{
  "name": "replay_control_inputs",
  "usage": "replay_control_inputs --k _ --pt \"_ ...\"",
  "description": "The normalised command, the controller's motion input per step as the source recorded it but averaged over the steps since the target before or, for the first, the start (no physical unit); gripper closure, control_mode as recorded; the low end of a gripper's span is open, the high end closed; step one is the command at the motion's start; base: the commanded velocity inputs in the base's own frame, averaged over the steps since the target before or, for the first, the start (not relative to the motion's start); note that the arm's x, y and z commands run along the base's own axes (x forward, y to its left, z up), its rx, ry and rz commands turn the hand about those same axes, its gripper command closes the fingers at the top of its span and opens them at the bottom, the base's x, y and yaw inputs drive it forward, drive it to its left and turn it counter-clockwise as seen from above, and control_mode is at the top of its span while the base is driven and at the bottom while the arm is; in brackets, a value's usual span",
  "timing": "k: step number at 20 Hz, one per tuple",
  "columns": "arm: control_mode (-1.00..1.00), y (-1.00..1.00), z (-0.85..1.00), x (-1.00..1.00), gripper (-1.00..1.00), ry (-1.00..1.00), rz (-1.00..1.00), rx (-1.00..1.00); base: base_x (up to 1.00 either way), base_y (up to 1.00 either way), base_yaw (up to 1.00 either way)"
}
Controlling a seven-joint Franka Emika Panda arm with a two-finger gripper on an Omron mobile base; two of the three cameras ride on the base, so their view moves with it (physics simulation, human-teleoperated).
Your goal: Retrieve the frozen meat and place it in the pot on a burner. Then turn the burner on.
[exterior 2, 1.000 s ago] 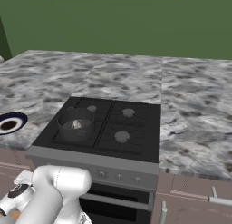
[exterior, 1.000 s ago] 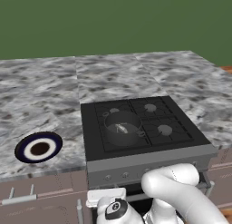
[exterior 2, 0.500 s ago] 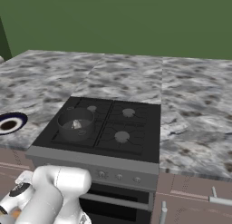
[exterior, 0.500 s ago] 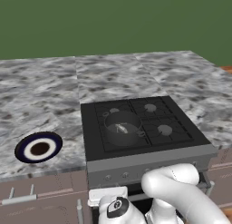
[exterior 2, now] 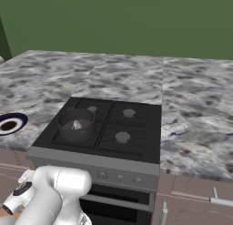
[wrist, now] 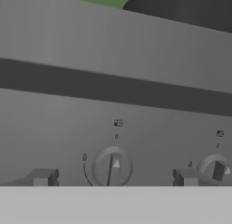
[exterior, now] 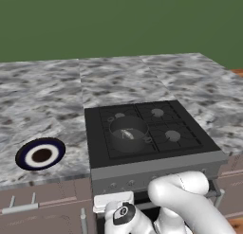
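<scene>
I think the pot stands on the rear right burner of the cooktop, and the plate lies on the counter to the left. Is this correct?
Not quite. In the left base view the pot stands on the front left burner, nearest the plate. The plate does lie on the counter, left of the cooktop.

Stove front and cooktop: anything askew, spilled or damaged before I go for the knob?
Nothing stands out. The pot sits upright on the front-left burner with a pale lump inside, the plate lies flat on the counter, and the knob between the open gripper fingertips looks intact.

Marble counter [exterior: 128, 84] w/ plate [exterior: 40, 154] left of cooktop [exterior: 142, 129].
</scene>
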Motion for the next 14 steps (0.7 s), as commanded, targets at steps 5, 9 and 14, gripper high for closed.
replay_control_inputs --k 5,9,14 --pt "-1.00 -0.04 -0.02 0.00 -1.00 -0.03 0.00 0.21 0.00 0.00 0.00" --pt "-1.00 -0.02 0.00 0.00 -1.00 -0.05 0.00 0.20 0.00 0.00 0.00" --pt "-1.00 -0.04 -0.08 0.00 -1.00 -0.03 0.00 0.15 0.00 0.00 0.00"
